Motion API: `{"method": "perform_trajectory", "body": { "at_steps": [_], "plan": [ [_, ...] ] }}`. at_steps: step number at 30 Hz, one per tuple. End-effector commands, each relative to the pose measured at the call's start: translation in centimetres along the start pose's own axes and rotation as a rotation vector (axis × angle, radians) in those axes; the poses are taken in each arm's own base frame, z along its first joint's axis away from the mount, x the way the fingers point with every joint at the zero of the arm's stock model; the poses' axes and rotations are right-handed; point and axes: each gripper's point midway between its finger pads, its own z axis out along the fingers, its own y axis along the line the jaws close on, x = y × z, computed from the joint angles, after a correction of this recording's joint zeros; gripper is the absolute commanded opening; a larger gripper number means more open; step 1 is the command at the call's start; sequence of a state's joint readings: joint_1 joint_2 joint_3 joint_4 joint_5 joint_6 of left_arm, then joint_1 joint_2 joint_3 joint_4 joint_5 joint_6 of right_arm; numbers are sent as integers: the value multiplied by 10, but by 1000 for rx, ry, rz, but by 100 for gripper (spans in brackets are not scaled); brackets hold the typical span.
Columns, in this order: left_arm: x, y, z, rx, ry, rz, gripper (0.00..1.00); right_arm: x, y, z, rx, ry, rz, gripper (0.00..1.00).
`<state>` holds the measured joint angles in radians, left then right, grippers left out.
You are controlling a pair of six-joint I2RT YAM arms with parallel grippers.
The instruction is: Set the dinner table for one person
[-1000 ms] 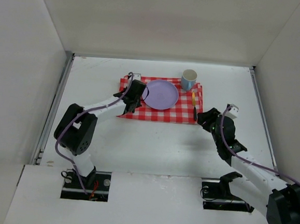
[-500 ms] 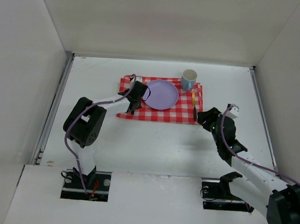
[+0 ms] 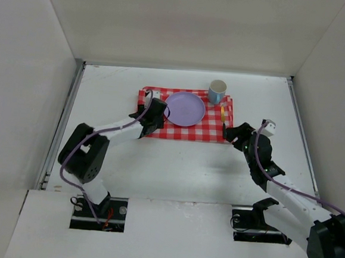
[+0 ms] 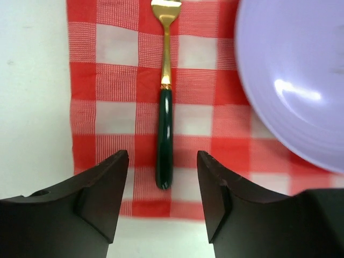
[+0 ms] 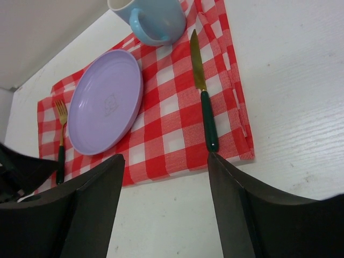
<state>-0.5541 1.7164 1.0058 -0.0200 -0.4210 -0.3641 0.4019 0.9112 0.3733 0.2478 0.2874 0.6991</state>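
Red-and-white checked cloth (image 4: pixel 115 80) lies on the far middle of the white worktop (image 3: pixel 175 165), and the place for one looks laid on it. The lilac plate (image 4: pixel 301 80) is in the middle, the fork (image 4: pixel 165 107) just left of it, the knife (image 5: pixel 204 102) to its right, and the blue mug (image 5: pixel 156 19) beyond the knife's tip.

My left end effector (image 4: pixel 162 156) is released, holding nothing. Its jaws stand wide on either side of the fork's dark green handle end. The fork lies straight, parallel to the cloth's left edge and apart from the plate's rim, so I judge it needs no correction.

The careful part is getting clear of it. I should keep the jaws spread, rise straight up before drawing back toward my base, and not swing sideways, or a finger could nudge the handle or drag the cloth's near hem.

My right end effector (image 5: pixel 164 161) is also released and empty, well above bare worktop just short of the knife's handle. The cloth is rumpled along that edge. I should lift there too rather than slide, so the fold does not catch.
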Motion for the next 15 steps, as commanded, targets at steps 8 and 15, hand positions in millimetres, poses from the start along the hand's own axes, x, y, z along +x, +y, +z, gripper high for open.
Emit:
{"method": "perform_trajectory", "body": {
  "at_steps": [8,15],
  "plan": [
    [-29,53,-106,71,-257,-362,54,-20,18,2,-44,-70,7,68],
    [50,144,-114,-132,-167,-634,57,-27,5,-3,-7,-119,48,23]
  ]
}}
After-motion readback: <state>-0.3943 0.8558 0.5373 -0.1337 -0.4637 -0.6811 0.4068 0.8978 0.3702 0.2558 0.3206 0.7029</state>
